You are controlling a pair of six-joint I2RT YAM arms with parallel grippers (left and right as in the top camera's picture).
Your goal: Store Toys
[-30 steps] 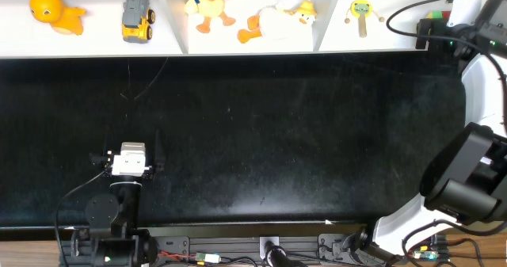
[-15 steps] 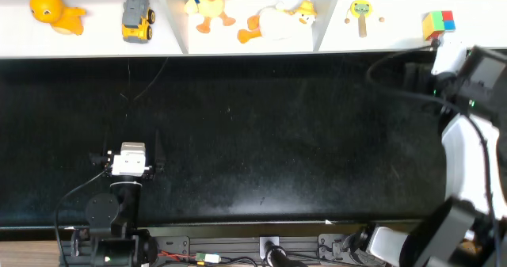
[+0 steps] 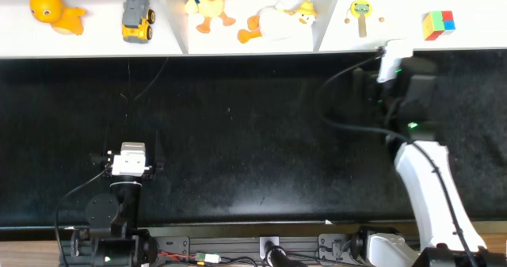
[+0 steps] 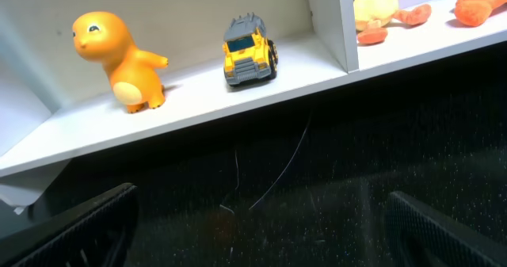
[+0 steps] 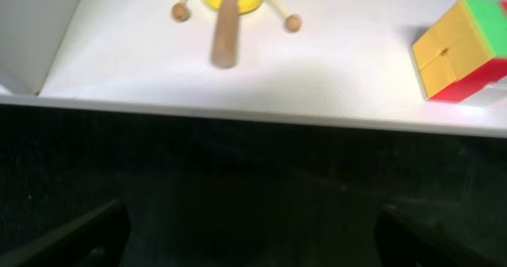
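Observation:
A white shelf (image 3: 253, 47) runs along the table's far edge and holds the toys. From left to right stand an orange figure (image 3: 52, 11), a yellow truck (image 3: 137, 18), a yellow duck plush (image 3: 207, 5), a white duck plush (image 3: 273, 23), a rattle drum (image 3: 361, 13) and a colour cube (image 3: 438, 24). My right gripper (image 5: 253, 239) is open and holds nothing, just off the shelf edge over the mat, facing the rattle drum (image 5: 226, 13) and the cube (image 5: 463, 49). My left gripper (image 4: 257, 235) is open near the left base, facing the figure (image 4: 119, 57) and truck (image 4: 249, 49).
A black mat (image 3: 238, 140) covers the table with nothing lying on it. White dividers (image 3: 176, 13) split the shelf into compartments. The right arm (image 3: 420, 172) stretches up the right side; cables (image 3: 341, 116) loop beside it.
The right arm drew back from the shelf's right end and swung left over the mat. The colour cube, earlier half hidden by the gripper, now stands free on the shelf. Left arm unchanged.

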